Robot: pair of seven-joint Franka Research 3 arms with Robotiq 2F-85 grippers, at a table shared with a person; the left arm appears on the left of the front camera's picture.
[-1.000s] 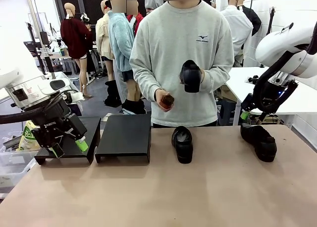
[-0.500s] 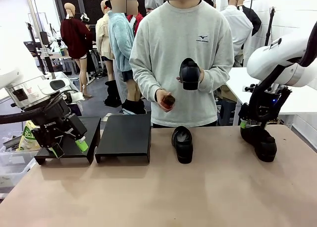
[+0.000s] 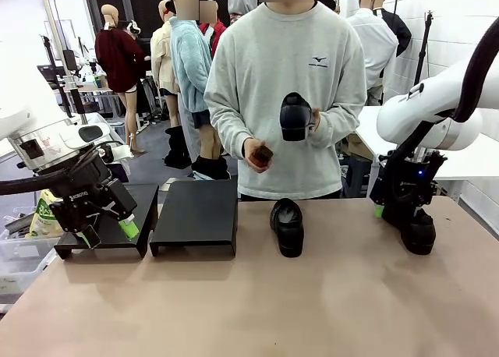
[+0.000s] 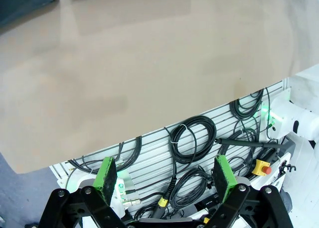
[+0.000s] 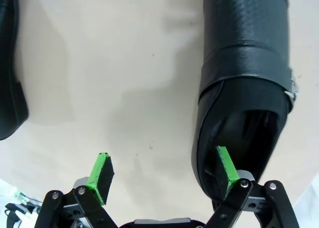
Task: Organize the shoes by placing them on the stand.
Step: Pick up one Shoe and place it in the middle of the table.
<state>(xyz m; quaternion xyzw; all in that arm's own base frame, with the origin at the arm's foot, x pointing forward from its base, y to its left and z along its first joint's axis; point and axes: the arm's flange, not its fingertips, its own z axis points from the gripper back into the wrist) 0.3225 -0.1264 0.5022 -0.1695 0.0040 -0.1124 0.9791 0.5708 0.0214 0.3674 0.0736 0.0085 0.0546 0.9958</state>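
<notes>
One black shoe lies mid-table, heel toward me. A second shoe lies at the right; my right gripper hangs open just over its heel end. In the right wrist view that shoe fills the upper right, and one green pad overlaps its heel opening while the other pad is over bare table; gripper open. The person holds a third shoe at chest height. The black stand sits at the left. My left gripper hangs open before the stand's left panel.
The person stands at the far edge, a small dark object in the other hand. The left wrist view shows my open left gripper over the table's edge with cables below. Another shoe's edge is at the right wrist view's left.
My right arm has come down, bringing its gripper onto the heel end of the right shoe. The person's held shoe shifted slightly. My left arm has not moved.
</notes>
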